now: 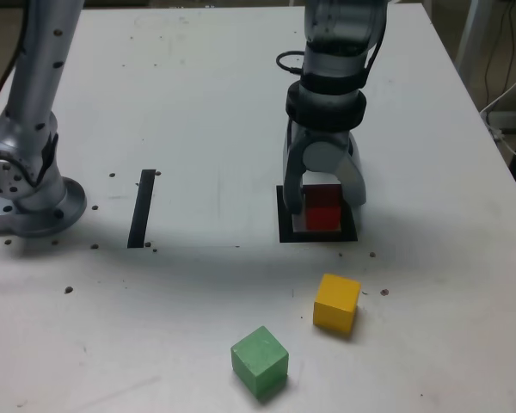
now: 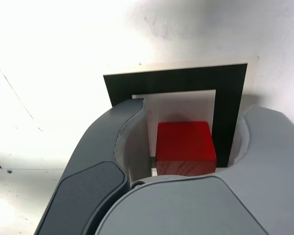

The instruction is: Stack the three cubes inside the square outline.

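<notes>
The red cube (image 1: 322,209) (image 2: 185,147) rests inside the square outline (image 1: 285,231) (image 2: 176,81), on its pale centre. My gripper (image 1: 324,203) (image 2: 186,128) points down over it and is open, one finger on each side of the cube. In the wrist view a thin gap shows between the cube and each finger. The yellow cube (image 1: 336,302) lies on the table nearer the camera than the outline. Further forward, toward the exterior view's left, sits the green cube (image 1: 260,360). Both are apart from the gripper.
A narrow black strip (image 1: 142,208) lies on the white table (image 1: 206,103) at the exterior view's left of the outline. The arm's grey base (image 1: 26,194) stands at the far left edge. Small dark specks dot the tabletop.
</notes>
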`<act>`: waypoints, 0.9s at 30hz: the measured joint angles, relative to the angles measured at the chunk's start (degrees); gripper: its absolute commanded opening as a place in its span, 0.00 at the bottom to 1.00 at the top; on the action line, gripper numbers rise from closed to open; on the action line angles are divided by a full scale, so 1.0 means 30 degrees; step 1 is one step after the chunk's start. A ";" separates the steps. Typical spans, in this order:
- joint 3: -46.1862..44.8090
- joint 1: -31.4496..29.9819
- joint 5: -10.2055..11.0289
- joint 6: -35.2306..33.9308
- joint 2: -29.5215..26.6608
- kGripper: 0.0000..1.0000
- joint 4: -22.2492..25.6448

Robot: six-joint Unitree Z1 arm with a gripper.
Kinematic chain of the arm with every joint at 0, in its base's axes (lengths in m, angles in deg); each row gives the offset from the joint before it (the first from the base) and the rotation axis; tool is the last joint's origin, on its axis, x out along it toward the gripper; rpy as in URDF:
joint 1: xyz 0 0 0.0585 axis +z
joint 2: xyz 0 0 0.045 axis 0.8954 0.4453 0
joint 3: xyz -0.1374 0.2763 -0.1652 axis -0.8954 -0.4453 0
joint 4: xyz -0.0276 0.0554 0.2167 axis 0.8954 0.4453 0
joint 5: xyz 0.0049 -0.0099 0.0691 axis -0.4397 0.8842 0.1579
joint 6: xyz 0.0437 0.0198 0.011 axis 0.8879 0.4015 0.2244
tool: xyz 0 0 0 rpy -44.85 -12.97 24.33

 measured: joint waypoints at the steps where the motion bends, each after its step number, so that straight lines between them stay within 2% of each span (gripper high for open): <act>1: -0.0051 0.0015 0.0022 0.0000 0.0000 1.00 0.0023; 5: -0.0165 -0.0004 0.0133 0.0000 -0.0201 1.00 0.0097; 9: -0.0171 -0.0514 0.0203 -0.0226 -0.1377 1.00 0.0410; 15: -0.0005 -0.2449 0.0218 -0.1906 -0.2491 0.99 0.0800; 21: 0.0439 -0.4902 0.0448 -0.3738 -0.2506 0.99 0.0339; 27: 0.1619 -0.6150 0.0651 -0.4460 -0.1802 0.99 0.0403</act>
